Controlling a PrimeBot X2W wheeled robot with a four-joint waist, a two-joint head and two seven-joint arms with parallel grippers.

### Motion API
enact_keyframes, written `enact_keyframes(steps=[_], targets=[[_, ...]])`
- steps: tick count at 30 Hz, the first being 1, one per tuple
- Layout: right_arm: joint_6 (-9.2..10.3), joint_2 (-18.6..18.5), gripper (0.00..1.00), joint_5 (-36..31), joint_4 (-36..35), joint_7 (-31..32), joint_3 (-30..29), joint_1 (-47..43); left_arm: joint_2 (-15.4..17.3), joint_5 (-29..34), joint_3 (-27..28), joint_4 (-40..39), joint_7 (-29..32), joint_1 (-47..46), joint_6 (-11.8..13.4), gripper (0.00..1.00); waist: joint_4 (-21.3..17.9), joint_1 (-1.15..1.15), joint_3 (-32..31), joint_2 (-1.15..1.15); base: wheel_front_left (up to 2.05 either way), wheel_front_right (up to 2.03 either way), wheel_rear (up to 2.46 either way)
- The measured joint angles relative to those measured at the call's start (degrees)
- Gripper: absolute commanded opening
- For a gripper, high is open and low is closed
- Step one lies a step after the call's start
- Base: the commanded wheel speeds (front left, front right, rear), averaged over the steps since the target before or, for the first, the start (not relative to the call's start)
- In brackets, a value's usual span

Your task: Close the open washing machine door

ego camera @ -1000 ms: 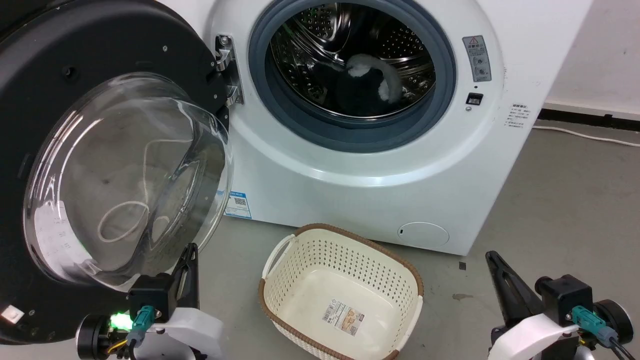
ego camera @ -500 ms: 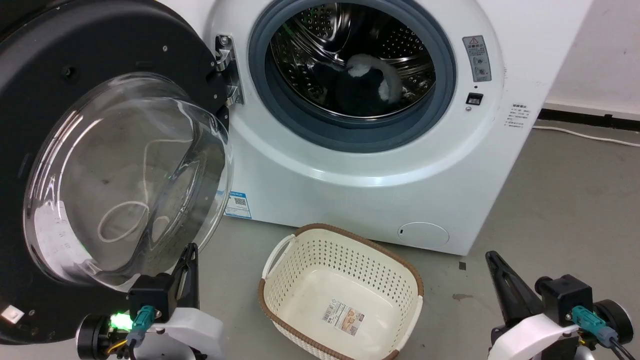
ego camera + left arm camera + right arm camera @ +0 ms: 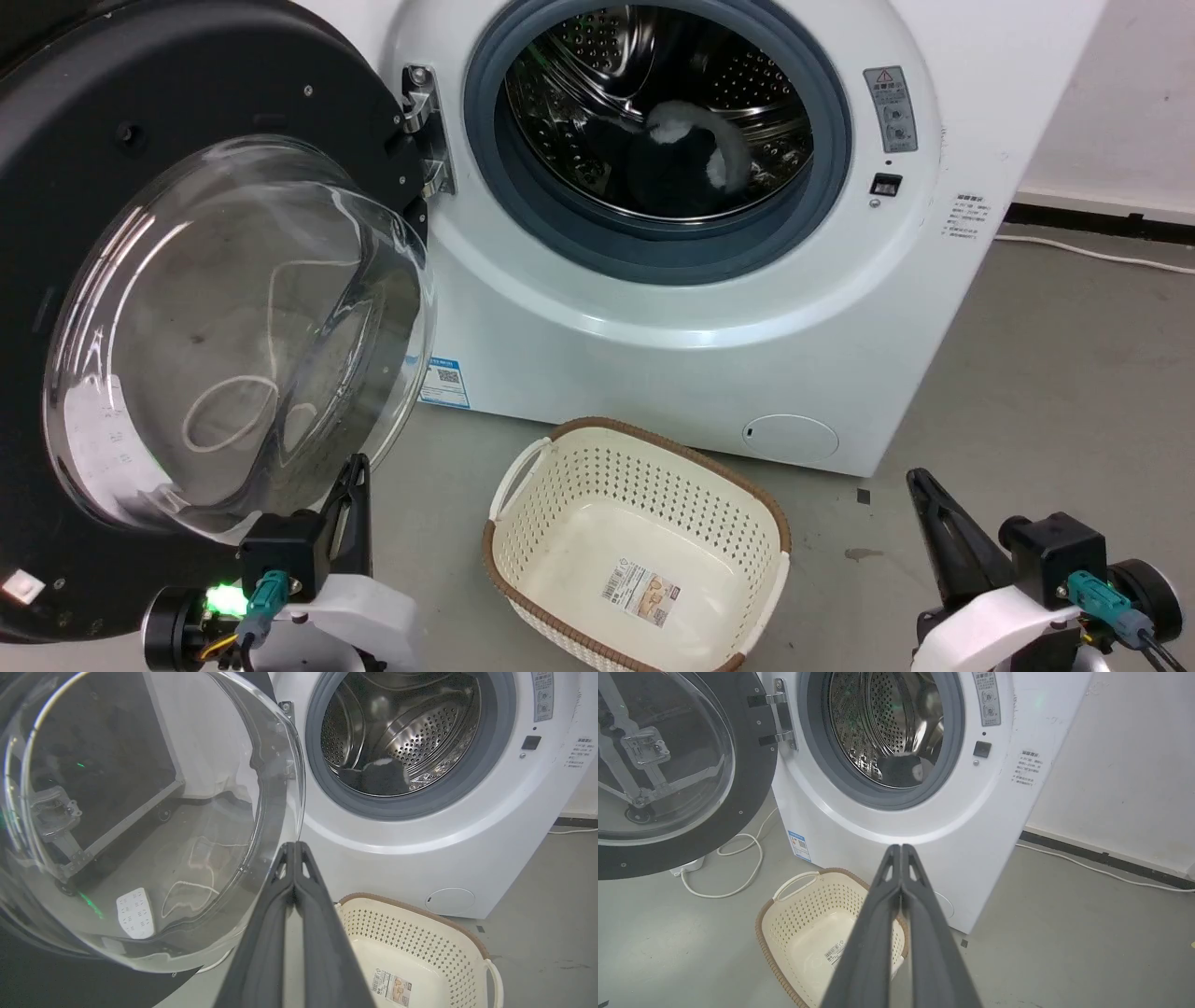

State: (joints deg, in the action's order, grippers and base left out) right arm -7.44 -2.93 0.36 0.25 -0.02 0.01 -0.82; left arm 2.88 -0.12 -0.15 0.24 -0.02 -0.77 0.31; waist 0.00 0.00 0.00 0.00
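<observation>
Head view first: the washing machine door (image 3: 233, 336) hangs wide open at the left, swung out on its hinge (image 3: 425, 121) from the washing machine (image 3: 709, 345). The drum gapes, with dark clothing (image 3: 667, 173) inside. The left gripper (image 3: 356, 469) sits low, just below the glass bowl, fingers pressed together and holding nothing. The right gripper (image 3: 920, 481) waits at lower right, pinched together too and empty. A cream basket (image 3: 653, 437) stands on the floor between them.

Left wrist view: the closed fingers point up beside the bowl's edge.

Right wrist view: closed fingers aim at the machine's front, the door well off to the left.

That door looks heavy and rigid, its glass slick. It is probably best pushed on the black rim, far from the hinge.
</observation>
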Motion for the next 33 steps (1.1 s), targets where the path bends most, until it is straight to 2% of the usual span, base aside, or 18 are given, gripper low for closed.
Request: enact_keyframes(steps=[1,2,3,4,33], targets=[[0.00,0.00,1.00,0.00,0.00,0.00,0.00,0.00,0.00,0.00,0.00,0.01,0.00,0.00,0.00,1.00,0.00,0.00,0.00,0.00,0.00,0.00,0.00],[0.00,0.00,1.00,0.02,0.02,0.00,0.01,-0.02,0.00,0.00,-0.04,0.02,0.00,-0.02,0.03,1.00,0.00,0.00,0.00,0.00,0.00,0.00,0.00],[0.00,0.00,0.00,0.02,0.03,0.00,-0.01,-0.02,0.00,0.00,-0.07,0.03,0.00,-0.02,0.03,0.00,0.00,0.00,0.00,0.00,0.00,0.00,0.00],[0.00,0.00,1.00,0.02,0.03,0.00,0.00,-0.02,0.00,0.00,-0.10,0.03,0.00,-0.02,0.03,1.00,0.00,0.00,0.00,0.00,0.00,0.00,0.00],[0.00,0.00,1.00,3.78,1.09,-2.93,0.02,-1.02,0.00,-3.53,-3.15,2.23,-2.93,-0.09,0.76,1.00,0.18,0.00,-0.01,0.00,0.00,0.00,0.00]])
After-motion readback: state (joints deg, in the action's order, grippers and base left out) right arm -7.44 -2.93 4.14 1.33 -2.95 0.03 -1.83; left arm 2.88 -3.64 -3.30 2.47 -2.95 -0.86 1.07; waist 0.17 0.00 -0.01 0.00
